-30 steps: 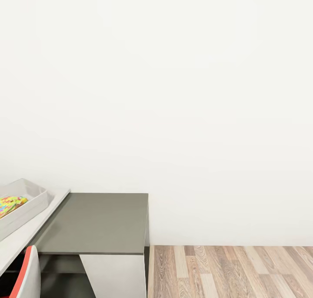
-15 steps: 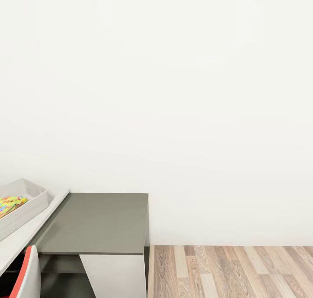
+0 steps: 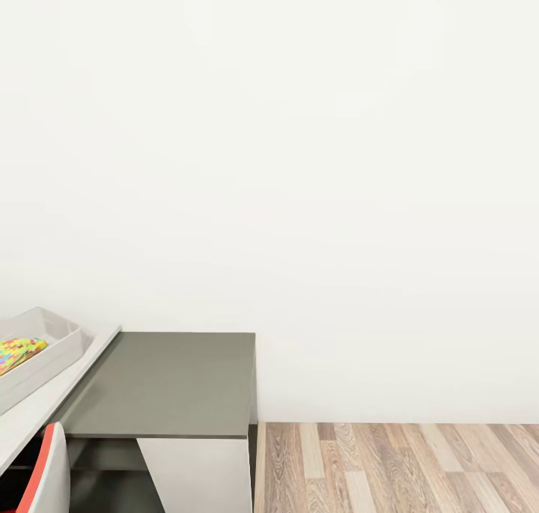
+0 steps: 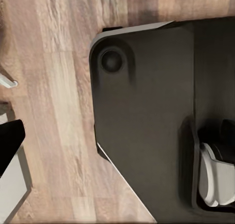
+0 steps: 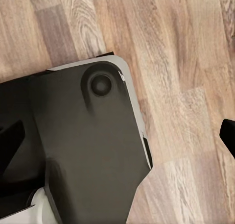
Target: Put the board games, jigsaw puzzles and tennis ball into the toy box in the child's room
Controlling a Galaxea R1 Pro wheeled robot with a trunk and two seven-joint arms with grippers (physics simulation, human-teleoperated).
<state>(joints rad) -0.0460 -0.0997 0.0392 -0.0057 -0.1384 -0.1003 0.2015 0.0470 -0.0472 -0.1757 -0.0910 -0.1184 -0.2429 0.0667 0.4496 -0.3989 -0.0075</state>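
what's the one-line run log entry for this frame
phase: stationary | toy box: on table, holds jigsaw puzzle | dark top: bare | wrist views: robot base over wood floor

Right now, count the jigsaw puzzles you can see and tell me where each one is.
1 patch of multicoloured jigsaw puzzle shows, lying inside the toy box on the table. The picture's left edge cuts it off, so a second sheet may be hidden.

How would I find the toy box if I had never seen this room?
Look for the long table against the white wall, where a dark grey top joins a light grey top. The toy box sits on the light grey part, at the left edge of the head view. It is a shallow pale grey bin with sloping sides, and a bright multicoloured jigsaw puzzle lies inside it.
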